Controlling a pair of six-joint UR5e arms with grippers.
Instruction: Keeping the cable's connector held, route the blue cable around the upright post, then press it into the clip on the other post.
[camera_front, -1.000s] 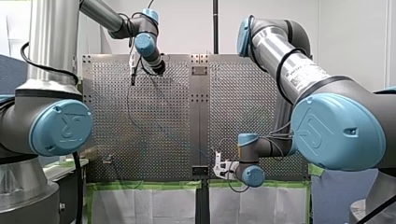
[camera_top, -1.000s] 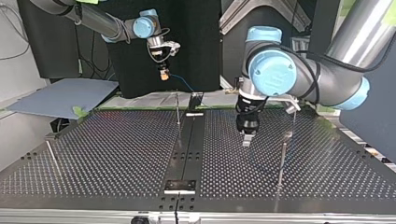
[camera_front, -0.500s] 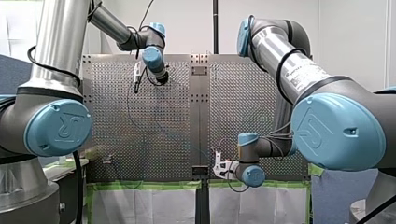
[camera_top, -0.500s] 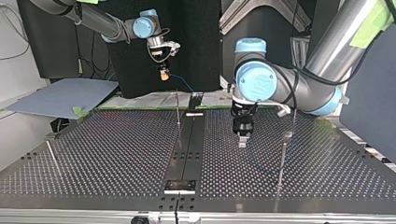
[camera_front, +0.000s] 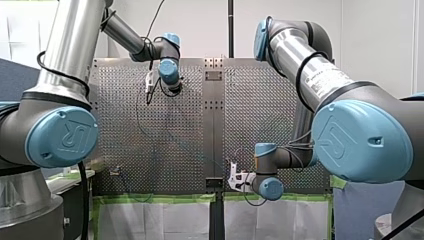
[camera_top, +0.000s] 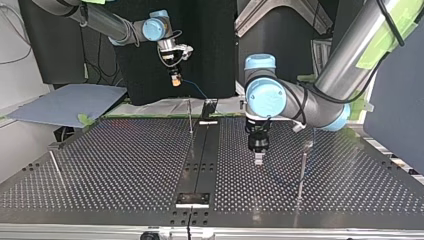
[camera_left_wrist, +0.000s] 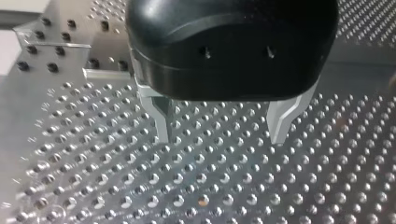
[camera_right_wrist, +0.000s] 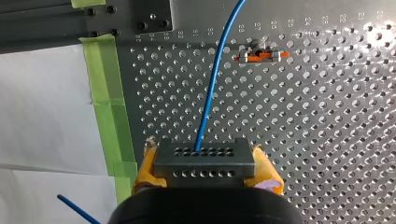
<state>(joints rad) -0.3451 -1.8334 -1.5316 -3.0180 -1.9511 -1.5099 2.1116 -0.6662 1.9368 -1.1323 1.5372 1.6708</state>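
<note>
In the right wrist view my right gripper (camera_right_wrist: 205, 169) has its yellow pads (camera_right_wrist: 147, 164) shut on a grey connector block (camera_right_wrist: 204, 155). The blue cable (camera_right_wrist: 215, 79) runs out of the block over the perforated board. The top view shows this gripper (camera_top: 174, 80) held high above the far edge, the cable (camera_top: 195, 89) trailing down from it. My left gripper (camera_left_wrist: 219, 135) hangs open just above the bare board, with nothing between its metal fingers (camera_left_wrist: 161, 122). It stands (camera_top: 258, 158) between a thin upright post (camera_top: 190, 117) and a second post (camera_top: 302, 170).
An orange clip (camera_right_wrist: 261, 55) sits on top of a post ahead of the right gripper. Green tape (camera_right_wrist: 109, 93) lines the board's edge. A short post (camera_top: 55, 167) stands at the top view's left. A dark rail (camera_top: 200, 155) runs down the board's middle.
My left arm has swung toward the top view's left and nearer that camera, its gripper staying open. My right arm and the connector have not moved.
</note>
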